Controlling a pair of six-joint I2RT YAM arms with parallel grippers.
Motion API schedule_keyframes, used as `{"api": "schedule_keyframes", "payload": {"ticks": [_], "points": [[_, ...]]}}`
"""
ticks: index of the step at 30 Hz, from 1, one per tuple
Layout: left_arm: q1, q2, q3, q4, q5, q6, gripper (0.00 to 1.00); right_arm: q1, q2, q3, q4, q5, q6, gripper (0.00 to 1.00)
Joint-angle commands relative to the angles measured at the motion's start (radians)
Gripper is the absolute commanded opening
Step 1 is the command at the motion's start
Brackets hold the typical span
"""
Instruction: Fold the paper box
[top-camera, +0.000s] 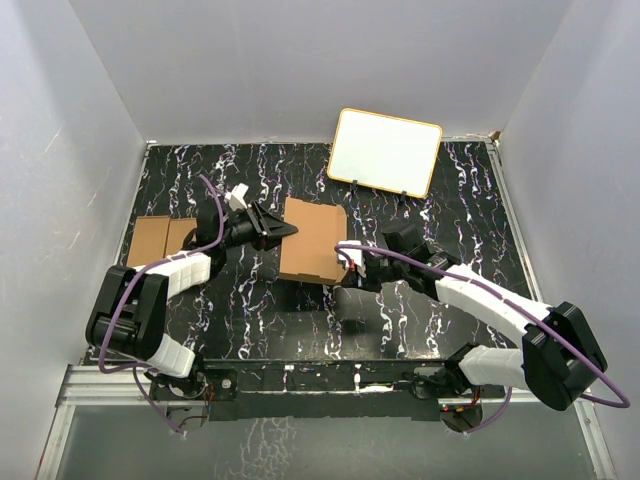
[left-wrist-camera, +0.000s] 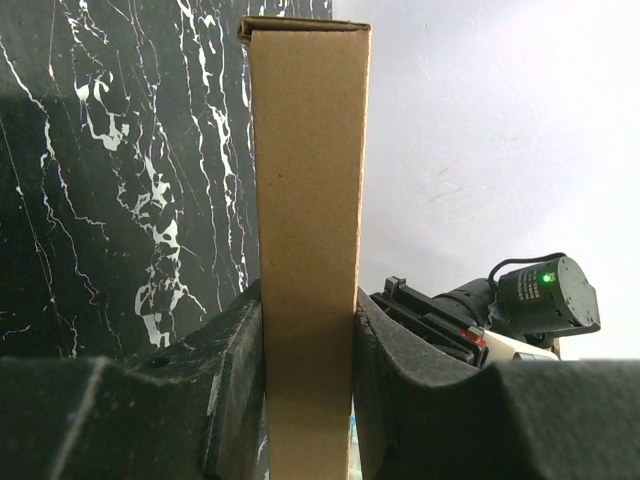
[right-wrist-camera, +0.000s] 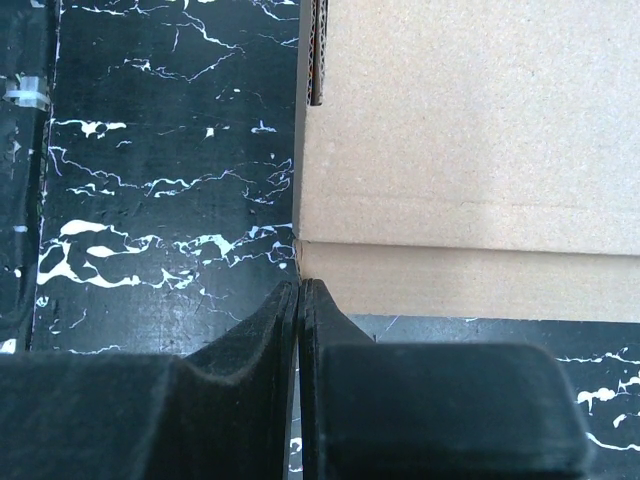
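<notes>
The paper box (top-camera: 314, 240) is held up over the middle of the black, white-veined tabletop (top-camera: 250, 325), seen from above as a plain brown cardboard panel, roughly rectangular, with a small step cut into its upper right corner and a dark shadow just beneath its lower edge. The left jaws grip its left edge. In the left wrist view the box (left-wrist-camera: 310, 150) runs up the centre of the frame as a slim, upright brown strip with a folded top end, and the two black fingers (left-wrist-camera: 235, 345) press against its sides, so these jaws are parted only by the thickness of the carton and clamp it. The right jaws are at the lower right corner of the box in the overhead view. In the right wrist view the box (right-wrist-camera: 470, 130) fills the upper right of the frame, showing a broad flat face, a straight crease across it, a narrower strip below the crease and a bit of corrugated edge at the top left. There the black fingers (right-wrist-camera: 265, 330) are pressed together with only a hairline seam between them. Their tips are just under the lower left corner of the cardboard, and nothing shows between them. A pair of brown cartons (top-camera: 165, 238) lies at the left of the tabletop, and a white board with a yellow rim (top-camera: 385, 150) stands at the upper right.
</notes>
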Motion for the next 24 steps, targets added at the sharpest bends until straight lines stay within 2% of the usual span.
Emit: {"api": "schedule_keyframes", "payload": {"ticks": [1,24], "points": [[-0.006,-0.005,0.045,-0.061,0.076,0.054,0.00,-0.010,-0.010,0.043,0.112,0.010,0.016,0.08],[-0.024,0.001,0.076,-0.183,0.024,0.136,0.00,0.013,0.090,0.102,0.097,0.092,0.088,0.08]]}}
